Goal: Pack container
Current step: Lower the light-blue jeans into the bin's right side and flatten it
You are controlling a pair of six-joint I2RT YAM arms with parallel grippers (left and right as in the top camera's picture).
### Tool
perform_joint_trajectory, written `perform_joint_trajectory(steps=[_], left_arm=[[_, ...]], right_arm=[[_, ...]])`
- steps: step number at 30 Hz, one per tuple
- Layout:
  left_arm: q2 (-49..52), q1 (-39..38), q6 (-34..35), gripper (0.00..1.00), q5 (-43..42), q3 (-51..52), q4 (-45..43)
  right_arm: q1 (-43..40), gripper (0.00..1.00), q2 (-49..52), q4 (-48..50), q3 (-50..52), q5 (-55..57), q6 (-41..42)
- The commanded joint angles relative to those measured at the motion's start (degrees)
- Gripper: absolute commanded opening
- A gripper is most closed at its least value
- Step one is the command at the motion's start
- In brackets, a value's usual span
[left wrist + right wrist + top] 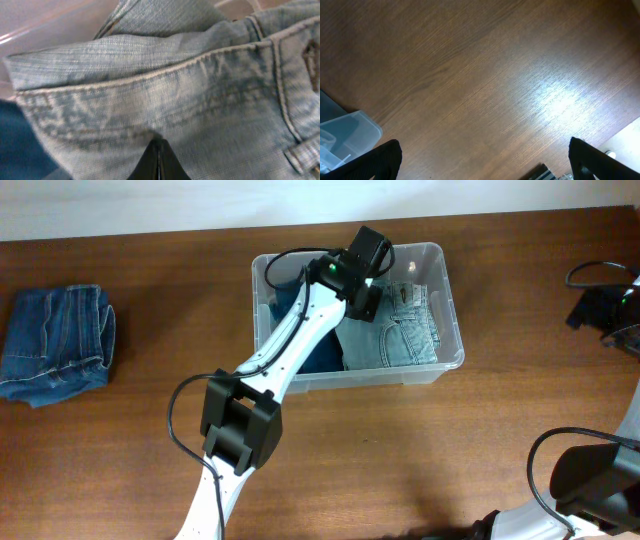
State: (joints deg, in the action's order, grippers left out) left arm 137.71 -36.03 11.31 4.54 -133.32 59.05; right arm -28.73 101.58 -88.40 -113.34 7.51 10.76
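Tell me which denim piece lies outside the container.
The dark blue folded jeans at the left end of the table, alone on the wood. The light-wash jeans and a darker blue garment both lie inside the container.

Container (pixel 390 376) full: jeans (pixel 402 340), left arm (pixel 300 330)

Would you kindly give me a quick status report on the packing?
Left claw shut, tips above light jeans inside the container. Right claw open over the table. Darker folded jeans lie outside, unpacked. Nothing blocking.
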Motion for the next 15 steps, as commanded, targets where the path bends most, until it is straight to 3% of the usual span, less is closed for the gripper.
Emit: perform_joint_trajectory(steps=[1,5,15], left_arm=[[-3.63,-0.35,-0.92,0.04,-2.23,-7.67,4.74],[-4.46,-2.67,-0.9,0.04,-13.79,-11.26,12.28],[-3.08,-6.23,-0.07,0.05,-18.53,-1.55,15.37]], right_arm=[[-0.17,0.99,0.04,-0.02,-0.07,0.48,0.68],[-0.17,0.98,0.04,-0.02,-0.07,0.48,0.68],[-0.17,0.98,0.04,-0.02,-0.07,0.5,0.68]])
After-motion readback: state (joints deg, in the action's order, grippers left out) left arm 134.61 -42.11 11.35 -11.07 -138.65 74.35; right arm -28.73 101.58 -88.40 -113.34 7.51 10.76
